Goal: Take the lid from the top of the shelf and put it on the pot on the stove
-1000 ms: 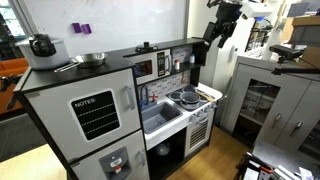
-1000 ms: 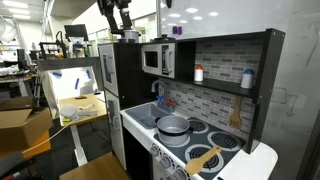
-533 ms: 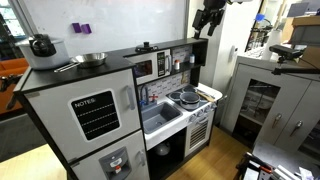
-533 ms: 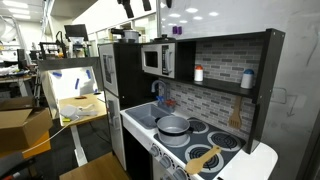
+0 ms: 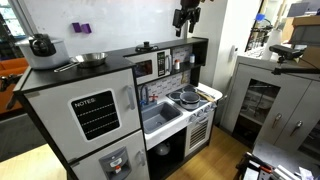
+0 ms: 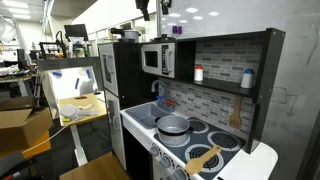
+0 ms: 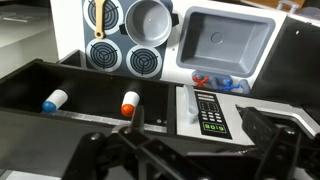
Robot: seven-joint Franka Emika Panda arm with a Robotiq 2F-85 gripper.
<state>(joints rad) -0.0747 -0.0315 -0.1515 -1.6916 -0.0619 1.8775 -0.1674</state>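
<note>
As the claw (image 5: 186, 17) swings in over the shelf (image 5: 172, 45), spread wide and empty, it comes nearer the lid (image 5: 146, 46), which lies untouched on the black top; the pot (image 5: 187, 97) waits uncovered.

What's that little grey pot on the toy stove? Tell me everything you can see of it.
The pot is small, round and matte grey, with low straight walls. It stands upright on one burner of the stove, on the side next to the sink. Its top is uncovered, and from above it looks empty. Nothing but the stove touches it. A small handle shows on its rim, on the side toward the sink.
</note>
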